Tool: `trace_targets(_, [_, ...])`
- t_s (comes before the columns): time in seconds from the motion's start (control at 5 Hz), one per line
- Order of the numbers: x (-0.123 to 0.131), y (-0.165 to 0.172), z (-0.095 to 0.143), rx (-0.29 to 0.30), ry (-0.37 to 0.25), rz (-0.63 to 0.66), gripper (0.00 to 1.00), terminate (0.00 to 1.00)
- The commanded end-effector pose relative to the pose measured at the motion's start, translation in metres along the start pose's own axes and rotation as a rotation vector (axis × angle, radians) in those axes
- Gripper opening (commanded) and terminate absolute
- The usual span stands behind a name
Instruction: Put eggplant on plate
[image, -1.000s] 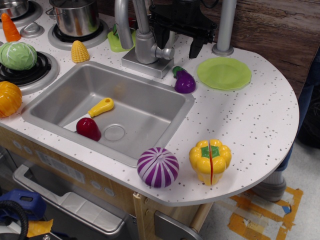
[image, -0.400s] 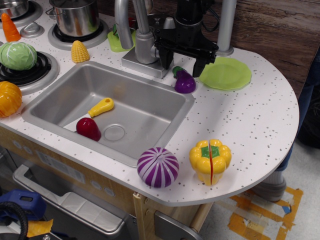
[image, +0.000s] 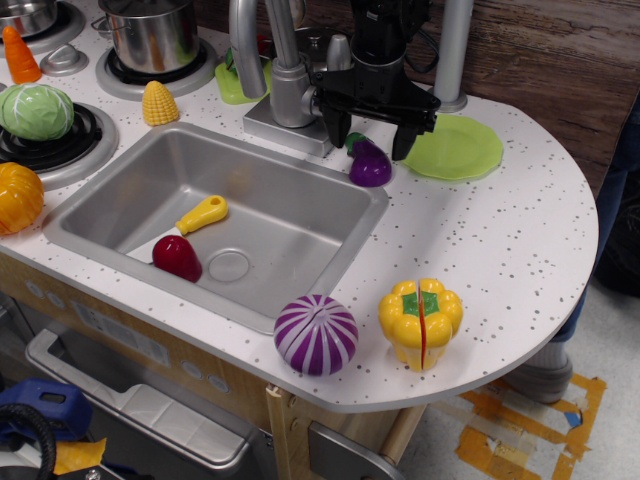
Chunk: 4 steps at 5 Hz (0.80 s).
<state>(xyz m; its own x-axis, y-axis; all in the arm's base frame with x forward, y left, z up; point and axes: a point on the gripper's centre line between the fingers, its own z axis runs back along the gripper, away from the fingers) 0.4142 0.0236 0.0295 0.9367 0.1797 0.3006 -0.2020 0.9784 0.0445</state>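
Note:
The small purple eggplant (image: 369, 164) with a green stem cap lies on the speckled counter between the sink's back right corner and the light-green plate (image: 455, 148). My black gripper (image: 370, 140) hangs open right over the eggplant, one finger on each side of it, fingertips about level with its top. The plate lies flat just right of the gripper, with its left edge partly hidden behind the right finger.
The faucet (image: 285, 75) stands just left of the gripper and a grey post (image: 450, 55) behind it. The sink (image: 120, 195) holds a dark red vegetable (image: 177, 257) and a yellow piece (image: 202, 214). A striped purple ball (image: 316, 334) and a yellow pepper (image: 420, 320) sit near the front edge.
My gripper has come mostly straight down, right of the faucet, until its open fingers straddle the eggplant. The eggplant and plate have not moved.

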Motion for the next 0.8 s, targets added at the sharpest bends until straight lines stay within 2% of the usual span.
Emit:
trace_targets(0.0, [0.011, 0.01, 0.006, -0.048, -0.032, 0.023, 1.0, 0.0])
trace_targets(0.6, [0.01, 0.007, -0.009, -0.084, -0.035, 0.037, 1.0, 0.0])
